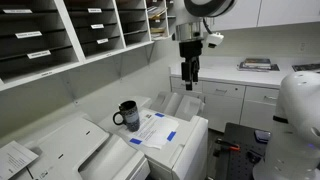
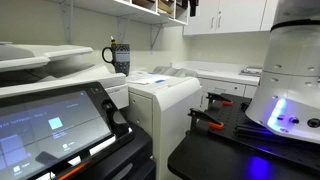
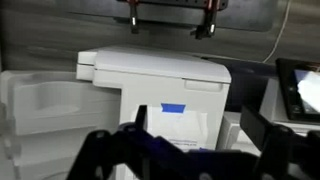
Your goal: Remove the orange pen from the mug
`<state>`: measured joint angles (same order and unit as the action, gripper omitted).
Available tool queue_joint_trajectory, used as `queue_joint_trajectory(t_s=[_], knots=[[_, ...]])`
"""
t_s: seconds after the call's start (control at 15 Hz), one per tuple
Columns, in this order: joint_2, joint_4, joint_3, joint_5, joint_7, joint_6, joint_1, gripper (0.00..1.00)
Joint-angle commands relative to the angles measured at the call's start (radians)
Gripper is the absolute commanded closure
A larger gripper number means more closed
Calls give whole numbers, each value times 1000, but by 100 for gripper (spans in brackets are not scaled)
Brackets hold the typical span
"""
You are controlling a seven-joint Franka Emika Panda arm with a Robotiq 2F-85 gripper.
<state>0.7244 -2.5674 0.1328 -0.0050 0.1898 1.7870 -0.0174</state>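
The dark glossy mug [image 1: 127, 115] stands upright on top of a white printer [image 1: 185, 143], next to a sheet of paper. It also shows in an exterior view [image 2: 117, 58]. I can make out the orange pen in an exterior view; it sticks up at the mug's rim. My gripper [image 1: 190, 85] hangs in the air well above the printer, off to one side of the mug. In the wrist view the gripper [image 3: 197, 122] is open and empty, with its dark fingers spread over the paper. The mug is out of the wrist view.
A paper [image 1: 155, 128] with blue tape pieces lies on the printer, and also shows in the wrist view [image 3: 185, 125]. Wall mail slots [image 1: 60, 35] hang above the mug. A counter with cabinets [image 1: 240, 80] stands behind. A large copier with a touch screen [image 2: 50, 120] is nearby.
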Motion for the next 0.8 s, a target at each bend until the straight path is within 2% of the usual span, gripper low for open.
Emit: queue_joint_trajectory(t_s=[0.0,0.27,0.33,0.53,0.73], knots=[[-1,2,-5,4,3,-2,-6,0],[-1,2,-5,4,3,-2,-6,0],[-12,3,-19,12,-43,14,-14,0],[-95,10,-77,71,-245,188,-26,0],[-253,60,-152,97,-430,370,-34,0]])
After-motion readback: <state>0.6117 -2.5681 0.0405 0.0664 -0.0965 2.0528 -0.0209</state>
